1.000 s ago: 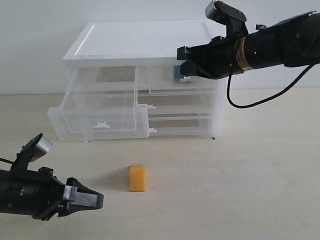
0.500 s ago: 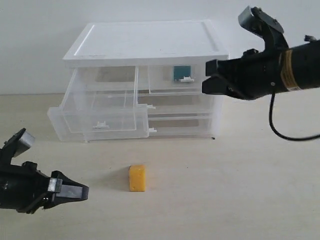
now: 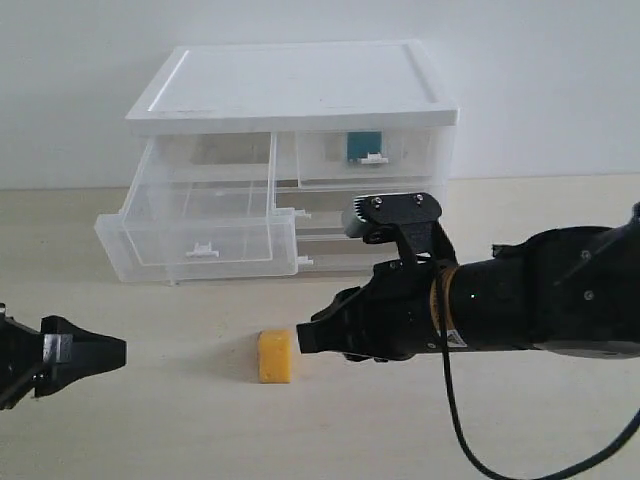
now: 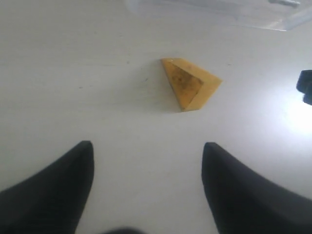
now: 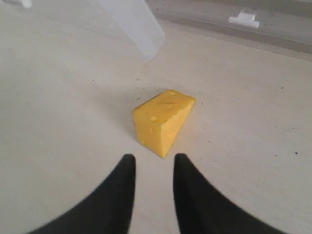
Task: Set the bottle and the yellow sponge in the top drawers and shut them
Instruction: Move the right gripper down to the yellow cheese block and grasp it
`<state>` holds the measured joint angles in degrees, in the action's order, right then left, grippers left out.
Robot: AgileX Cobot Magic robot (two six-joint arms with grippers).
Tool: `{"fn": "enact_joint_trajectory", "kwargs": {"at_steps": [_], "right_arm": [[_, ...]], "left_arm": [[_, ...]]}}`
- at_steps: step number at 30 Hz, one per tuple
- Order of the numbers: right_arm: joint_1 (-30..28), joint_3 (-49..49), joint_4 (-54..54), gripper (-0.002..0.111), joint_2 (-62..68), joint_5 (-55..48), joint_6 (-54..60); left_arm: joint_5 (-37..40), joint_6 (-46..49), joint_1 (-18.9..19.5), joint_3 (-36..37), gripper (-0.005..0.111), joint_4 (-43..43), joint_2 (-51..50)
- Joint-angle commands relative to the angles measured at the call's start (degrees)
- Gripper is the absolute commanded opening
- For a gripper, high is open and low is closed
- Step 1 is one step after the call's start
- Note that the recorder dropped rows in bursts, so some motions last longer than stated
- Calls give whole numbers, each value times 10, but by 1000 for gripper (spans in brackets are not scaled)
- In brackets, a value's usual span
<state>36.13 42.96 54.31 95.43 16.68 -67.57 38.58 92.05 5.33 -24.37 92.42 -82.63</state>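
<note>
The yellow sponge point(image 3: 275, 357) point(image 4: 189, 84) point(image 5: 162, 119) lies on the table in front of the drawer unit. My right gripper point(image 3: 305, 339) point(image 5: 154, 158) hovers low just to its right, tips a short way from it, jaws narrowly open and empty. At the far left my left gripper point(image 3: 112, 352) point(image 4: 148, 146) is wide open and empty, well away from the sponge. The left top drawer point(image 3: 200, 245) is pulled out. The right top drawer point(image 3: 400, 158) is pushed in, and the bottle point(image 3: 362, 146) shows through its front as a teal patch.
The white-topped unit point(image 3: 300, 85) stands at the back, with two full-width drawers point(image 3: 350, 205) below the top pair. The open drawer's corner point(image 5: 134, 24) overhangs the table near the sponge. The right arm's body point(image 3: 520, 300) stretches across the right side.
The right arm swung from the right top drawer's front down to the table beside the sponge. The left gripper drew back leftward toward the view's edge.
</note>
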Motion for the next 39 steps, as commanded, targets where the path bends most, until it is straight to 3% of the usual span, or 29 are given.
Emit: {"fn": "enact_joint_trajectory", "kwargs": {"at_steps": [1, 21, 28, 39], "right_arm": [[4, 20, -29, 56, 33, 2, 11], [23, 91, -75, 57, 171, 78, 7], [49, 132, -81, 57, 174, 3, 17], [51, 155, -90, 57, 185, -24, 20]], "left_arm": [[-78, -16, 2, 10, 59, 12, 16], [-71, -21, 1, 10, 59, 12, 17], [-71, -21, 1, 10, 59, 12, 17], [-57, -21, 1, 10, 59, 12, 17]]}}
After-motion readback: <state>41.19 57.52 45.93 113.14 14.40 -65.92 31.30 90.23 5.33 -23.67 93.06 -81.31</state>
